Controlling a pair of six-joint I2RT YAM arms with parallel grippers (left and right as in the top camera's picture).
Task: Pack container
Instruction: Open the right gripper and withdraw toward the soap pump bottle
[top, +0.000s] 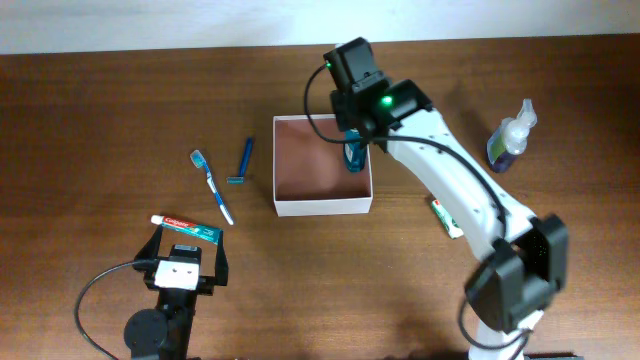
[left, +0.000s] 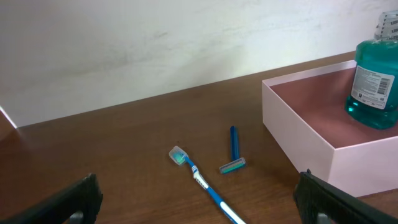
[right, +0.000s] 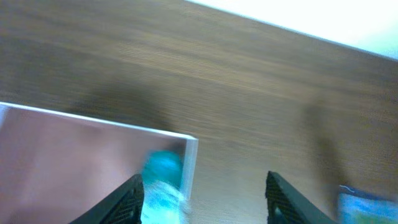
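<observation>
I have the right claw (top: 352, 138) poised over the far right corner of the container (top: 322, 206). Its jaws stand apart, not clamped on anything. Directly beneath it a teal mouthwash bottle (top: 353, 156) stands upright on the reddish floor of the box. In the right wrist view the bottle is blurred and sits close by one finger, with a wide gap to the other, so I judge it is standing free of the grip. That makes one item packed, and it is the only one I can see inside. The container itself sits on the table (top: 100, 100), under the right claw and well ahead and to the right of my left claw (top: 188, 252). The left claw is spread fully wide and holds nothing. A toothpaste tube (top: 183, 226) lies just ahead of its fingertips. Farther ahead of it are a blue toothbrush (top: 212, 187) and a blue razor (top: 243, 162), side by side, between that claw and the container's near wall. Off to the right of the right claw a pump bottle (top: 510, 138) of purple liquid stands well apart. A small package (top: 447, 217) lies back beside that arm, outside the box. By my reckoning the job is barely begun, with five things waiting on the wood and the toothpaste the handiest for the left claw.
</observation>
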